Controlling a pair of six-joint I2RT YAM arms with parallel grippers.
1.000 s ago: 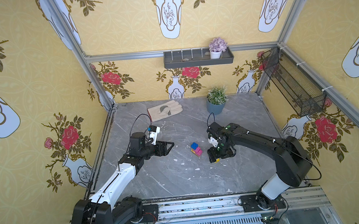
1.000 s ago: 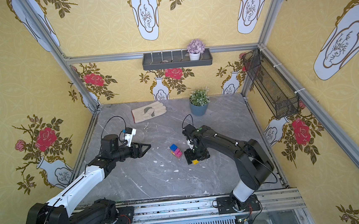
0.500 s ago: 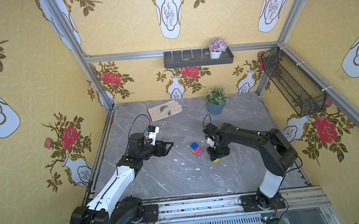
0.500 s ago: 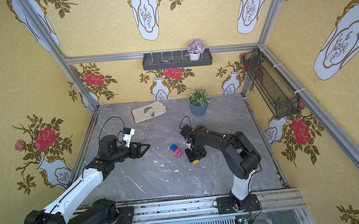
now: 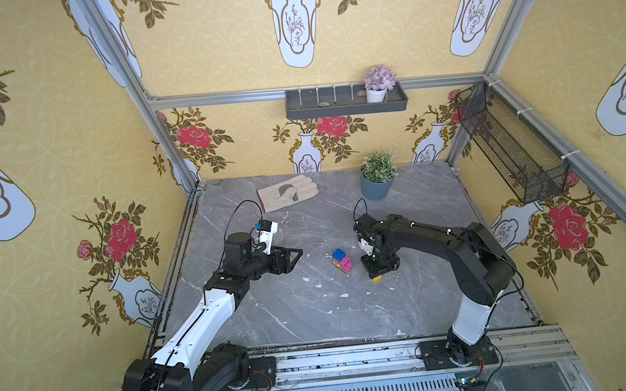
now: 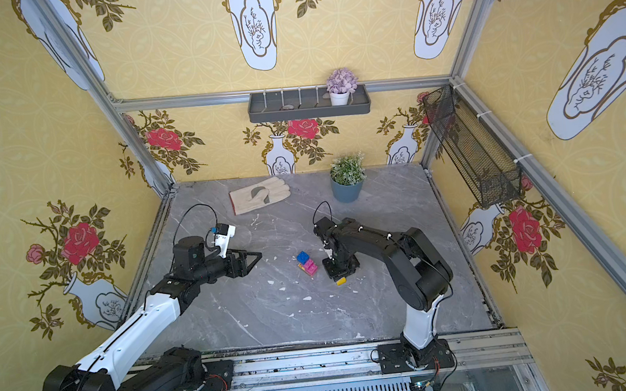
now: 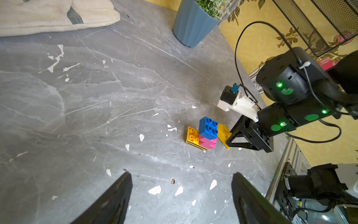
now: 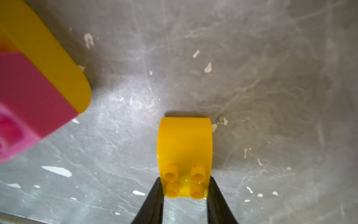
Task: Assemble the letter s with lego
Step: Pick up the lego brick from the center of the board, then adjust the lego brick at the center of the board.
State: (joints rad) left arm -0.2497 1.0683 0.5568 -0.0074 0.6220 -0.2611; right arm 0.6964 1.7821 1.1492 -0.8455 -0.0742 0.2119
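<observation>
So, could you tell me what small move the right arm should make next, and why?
Probably lift straight up: the right pincer is shut on the loose yellow brick, which sits on the table, apart from the brick cluster.

Four lego bricks (image 5: 342, 261) on the worktop (image 5: 275, 314): a yellow brick (image 8: 185, 145), a second yellow brick (image 7: 191, 136), one pink brick (image 7: 208, 143) and one blue brick (image 7: 208, 126). Elsewhere one glove (image 5: 288, 196), two potted plants (image 5: 378, 189), one shelf (image 5: 346, 109) and one wire basket (image 5: 510, 150). Two grippers in all: left gripper (image 7: 181, 174), right gripper (image 8: 185, 180).
</observation>
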